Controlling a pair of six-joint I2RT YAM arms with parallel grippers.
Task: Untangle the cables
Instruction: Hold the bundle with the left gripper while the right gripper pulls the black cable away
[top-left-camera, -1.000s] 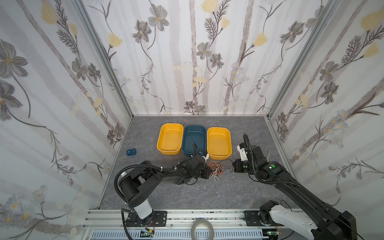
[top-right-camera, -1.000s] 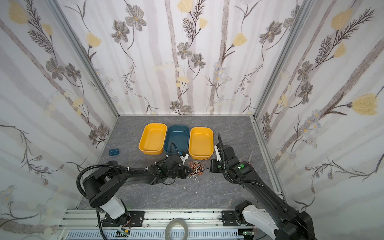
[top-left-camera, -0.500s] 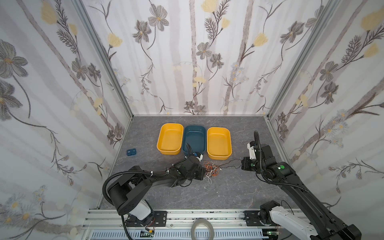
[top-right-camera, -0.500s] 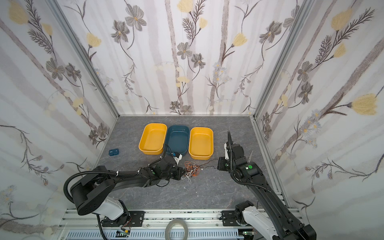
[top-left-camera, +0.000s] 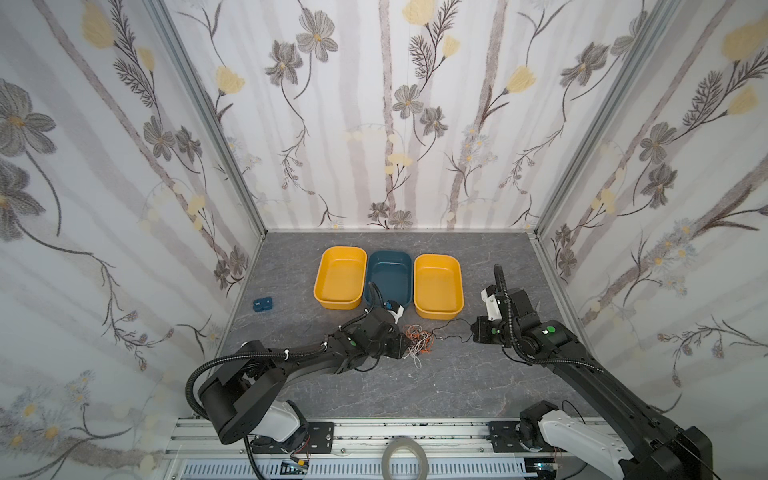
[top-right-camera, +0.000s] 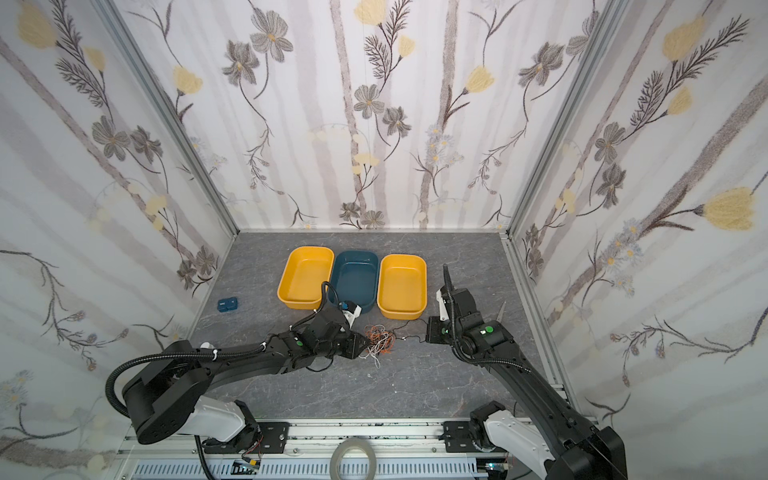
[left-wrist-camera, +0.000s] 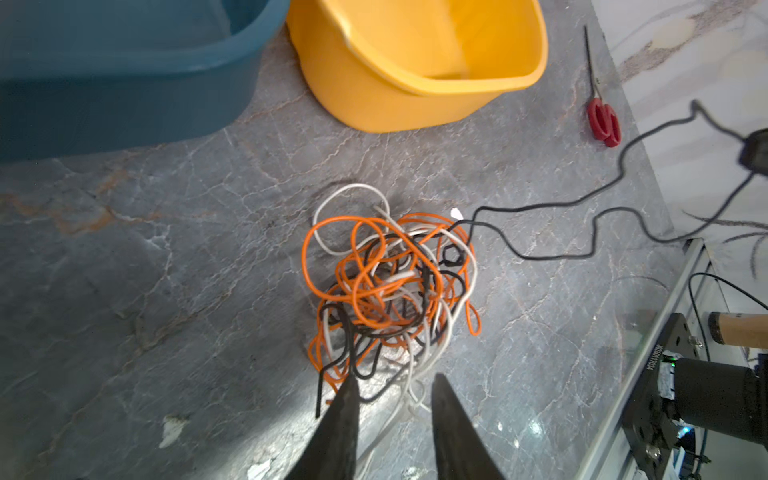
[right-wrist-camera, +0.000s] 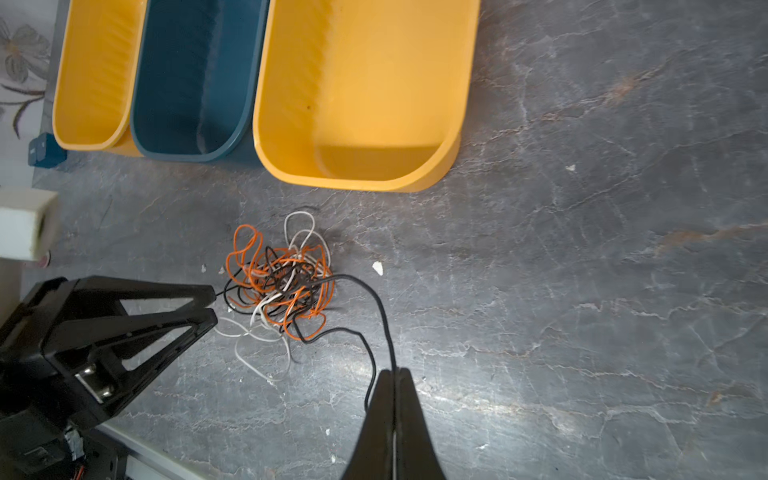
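Cables (top-left-camera: 417, 343) just before trays (top-left-camera: 388, 274)

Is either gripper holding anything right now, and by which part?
The right gripper pinches the black cable at the far end of a pulled-out loop. The left gripper is open, holding nothing.

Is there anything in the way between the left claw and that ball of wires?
Nothing visible does. The left gripper sits open right at the edge of the cables, with a few of their loose strands lying between its tips. The right gripper is shut on a black cable leading out of the tangle.
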